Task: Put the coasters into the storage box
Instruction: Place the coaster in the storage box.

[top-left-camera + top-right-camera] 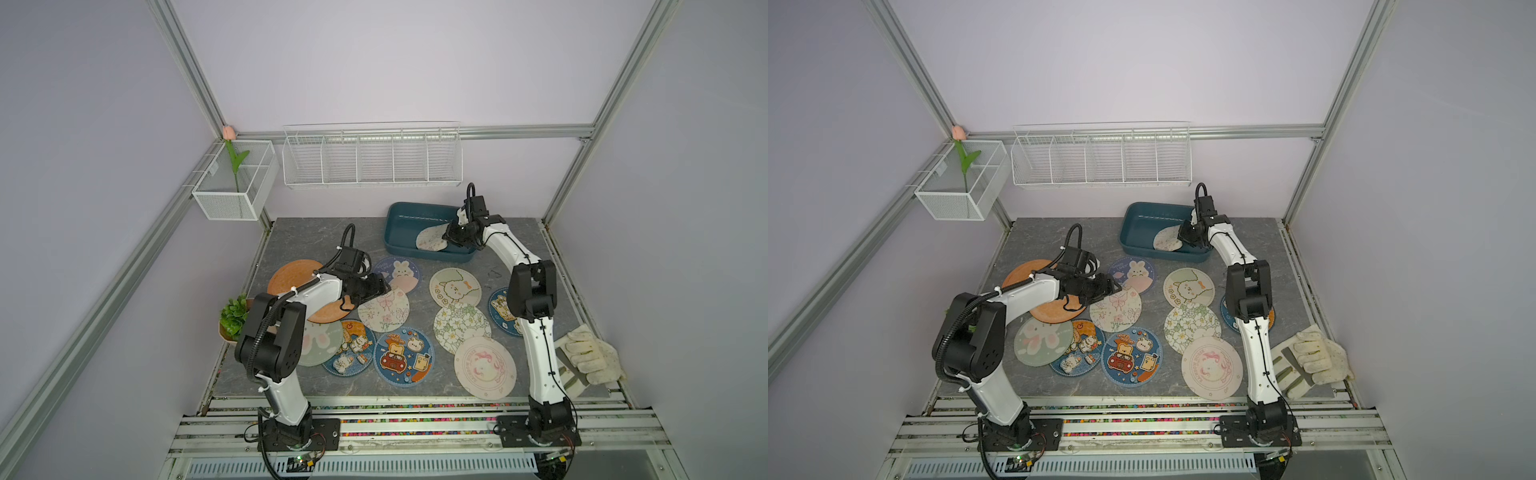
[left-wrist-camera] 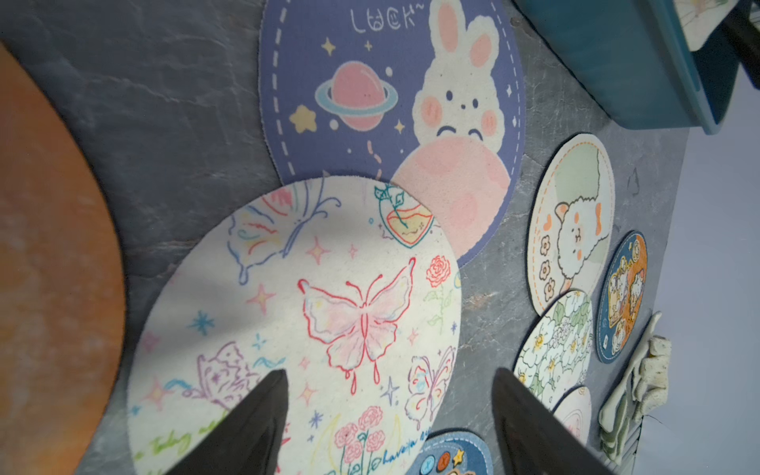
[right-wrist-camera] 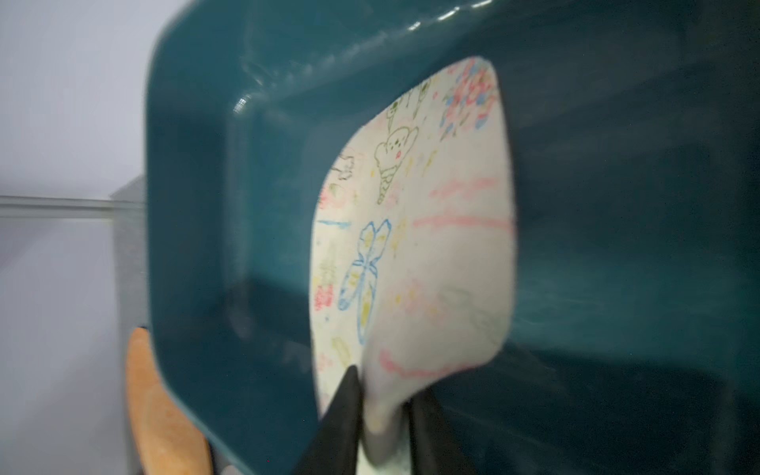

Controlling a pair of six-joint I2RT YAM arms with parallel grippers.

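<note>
The dark teal storage box [image 1: 399,212] [image 3: 197,205] stands at the back of the grey mat. A cream doodle-print coaster [image 1: 430,240] [image 3: 432,246] slants inside it, curled and blurred. My right gripper [image 1: 446,235] [image 3: 386,386] reaches into the box, jaws slightly apart, with that coaster's near edge loose between them. Several coasters lie on the mat, among them a butterfly one [image 1: 384,311] [image 2: 320,308], a blue bunny one [image 1: 399,272] [image 2: 390,94] and orange ones [image 1: 291,276]. My left gripper [image 1: 384,286] [image 2: 388,372] hovers open over the butterfly coaster's edge, holding nothing.
White work gloves [image 1: 590,353] lie at the mat's right edge beside the right arm. A small potted plant [image 1: 233,316] sits at the left edge behind the left arm. White wire baskets [image 1: 372,160] hang on the back wall, and another [image 1: 235,183] in the left corner.
</note>
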